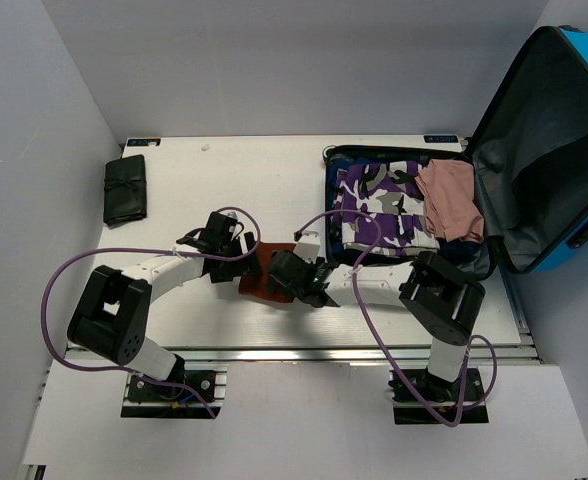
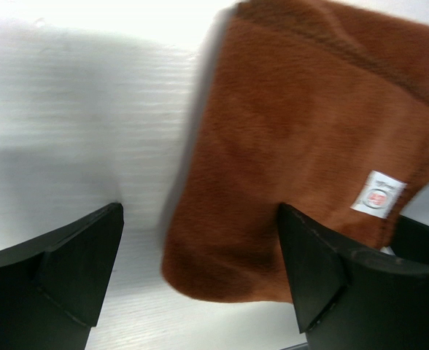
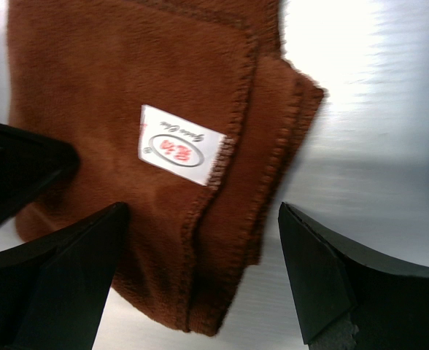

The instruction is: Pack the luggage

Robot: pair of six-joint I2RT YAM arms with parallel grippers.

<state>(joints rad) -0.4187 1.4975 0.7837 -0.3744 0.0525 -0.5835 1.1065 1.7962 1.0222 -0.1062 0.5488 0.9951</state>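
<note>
At the near middle of the table (image 1: pixel 224 170), both arms bend inward over a folded brown cloth (image 1: pixel 257 272), leaving little room between them. The left gripper (image 2: pixel 200 240) has its jaws spread wide and grasps nothing: one finger stands over bare table, the other over the cloth's rounded corner. The right gripper (image 3: pixel 203 240) is equally wide and empty, straddling the cloth's stitched, layered edge near a white label (image 3: pixel 179 146) whose print is too blurred to read. Whether any finger touches the cloth cannot be told. From above, the arms hide most of the cloth. Farther right, the luggage (image 1: pixel 544 160) lies open at the table's right edge, its lid leaning back and cut off by the frame, holding a purple patterned garment (image 1: pixel 374 205) and a pink garment (image 1: pixel 449 200). A black folded item (image 1: pixel 126 188) sits well apart at the far left edge.
</note>
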